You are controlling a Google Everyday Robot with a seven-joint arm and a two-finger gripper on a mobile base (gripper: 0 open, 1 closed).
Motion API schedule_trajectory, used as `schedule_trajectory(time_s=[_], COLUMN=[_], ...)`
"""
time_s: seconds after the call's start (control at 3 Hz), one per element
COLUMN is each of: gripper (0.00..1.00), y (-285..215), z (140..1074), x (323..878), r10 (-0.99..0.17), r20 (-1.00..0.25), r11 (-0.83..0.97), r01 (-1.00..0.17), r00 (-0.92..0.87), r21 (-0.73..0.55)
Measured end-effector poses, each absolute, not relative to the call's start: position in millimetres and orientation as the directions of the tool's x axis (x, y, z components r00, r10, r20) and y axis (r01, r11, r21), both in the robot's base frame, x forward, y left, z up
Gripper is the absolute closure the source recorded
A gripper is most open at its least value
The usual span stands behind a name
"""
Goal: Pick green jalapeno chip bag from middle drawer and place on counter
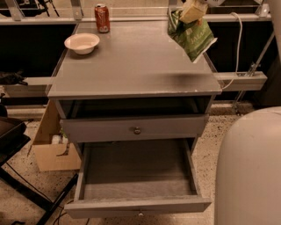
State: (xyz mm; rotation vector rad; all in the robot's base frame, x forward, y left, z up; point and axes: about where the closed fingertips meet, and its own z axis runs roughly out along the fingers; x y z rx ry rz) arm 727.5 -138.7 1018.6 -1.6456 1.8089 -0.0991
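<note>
Evidently held high for set-down, the wrinkly glossy green chip bag (pixel 189 35) dangles over the back right corner of the matte grey worktop (pixel 131 66), its top pinched by the pale tool (pixel 193 9).

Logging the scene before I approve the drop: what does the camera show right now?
green jalapeno chip bag: one, green, hanging over the counter's back right
counter: one, grey, centre
bowl: one, pale, on the counter, back left
soda can: one, red, upright behind the bowl
upper drawer: one, grey, under the counter
middle drawer: one, grey, pulled open
cardboard box: one, brown, on the floor at left
cable: one, white, right of the counter
gripper: one, pale, top edge, fingers shut on the bag's top
robot body: one, pale, lower right
</note>
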Motion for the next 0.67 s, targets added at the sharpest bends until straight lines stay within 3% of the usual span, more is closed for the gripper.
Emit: schedule_trajectory(time_s=[0.67], gripper=[1.0], y=[-99.6], z=[999.8], x=[782.2], r10=[-0.899], r20=[-0.416], r11=[0.127], r01=[-0.828], r00=[0.137], r21=[-0.546])
